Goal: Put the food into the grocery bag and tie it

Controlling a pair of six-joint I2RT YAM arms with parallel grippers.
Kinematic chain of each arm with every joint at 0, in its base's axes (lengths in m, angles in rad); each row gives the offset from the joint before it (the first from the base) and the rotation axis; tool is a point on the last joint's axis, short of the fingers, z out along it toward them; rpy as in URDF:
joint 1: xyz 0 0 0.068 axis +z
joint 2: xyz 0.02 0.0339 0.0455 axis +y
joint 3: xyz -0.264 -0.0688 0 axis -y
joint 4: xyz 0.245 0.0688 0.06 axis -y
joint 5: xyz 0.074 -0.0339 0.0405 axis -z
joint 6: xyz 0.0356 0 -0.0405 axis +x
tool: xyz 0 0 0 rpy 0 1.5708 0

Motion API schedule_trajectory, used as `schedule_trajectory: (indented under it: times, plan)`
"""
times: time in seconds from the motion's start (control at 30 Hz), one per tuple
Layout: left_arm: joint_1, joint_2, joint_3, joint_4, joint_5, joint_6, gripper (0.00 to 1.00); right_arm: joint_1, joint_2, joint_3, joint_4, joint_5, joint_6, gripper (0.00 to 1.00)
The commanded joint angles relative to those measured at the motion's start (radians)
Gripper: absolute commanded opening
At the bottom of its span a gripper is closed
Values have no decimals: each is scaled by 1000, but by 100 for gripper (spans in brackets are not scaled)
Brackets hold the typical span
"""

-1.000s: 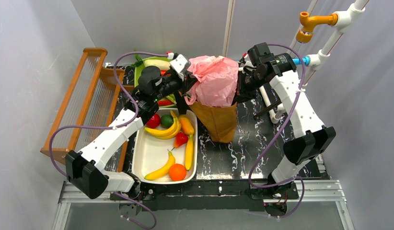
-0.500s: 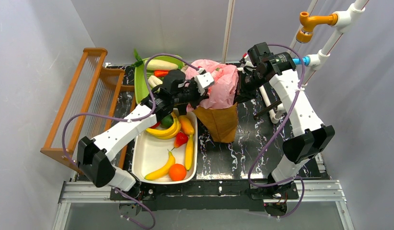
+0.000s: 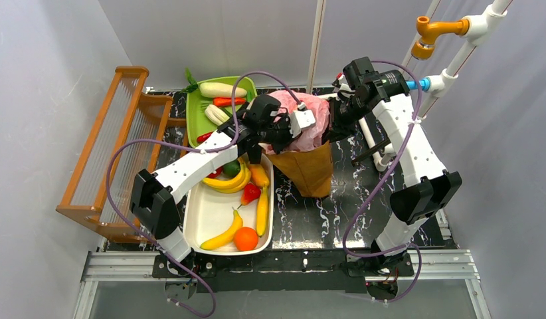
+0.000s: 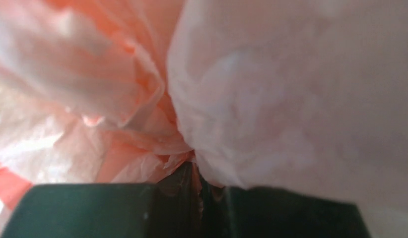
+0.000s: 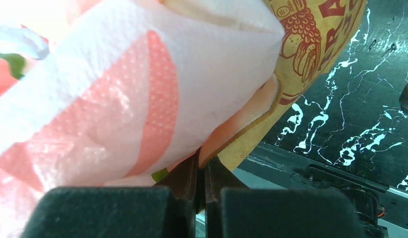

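The pink grocery bag point(image 3: 311, 113) sits bunched in the mouth of a brown paper bag point(image 3: 307, 169). My left gripper point(image 3: 299, 126) reaches across its top and is shut on a fold of pink film point(image 4: 271, 99). At the bag's right edge my right gripper point(image 3: 332, 125) is shut, pinching pink film point(image 5: 117, 99) together with the paper bag's rim point(image 5: 316, 44). The food lies in a white tray point(image 3: 204, 212): a bunch of bananas point(image 3: 225, 181), a single banana point(image 3: 220, 237), an orange point(image 3: 246, 238), a red piece point(image 3: 250, 193) and a green piece point(image 3: 230, 167).
A green tray point(image 3: 247, 85) at the back holds a white radish point(image 3: 220, 89) and a carrot. A wooden rack point(image 3: 101, 153) stands along the left edge. White pipes with an orange fitting point(image 3: 433, 30) rise behind the right arm.
My left arm has swung right, from the bag's left side across its top, pulling pink film along. The bag is bunched narrower. The right arm has barely moved.
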Motion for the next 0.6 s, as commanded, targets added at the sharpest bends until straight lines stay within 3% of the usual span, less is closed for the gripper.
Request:
schedule_trajectory:
  times: [0.0, 0.33, 0.57]
  plan:
    - [-40, 14, -67, -192, 14, 68, 0, 3, -9, 88, -5, -107, 16, 1]
    - [-52, 9, -148, -267, -3, 98, 0, 4, -2, 117, -8, -131, 24, 1]
    - [-53, -24, -7, -339, -57, 65, 0, 4, -6, 96, -8, -138, 20, 1]
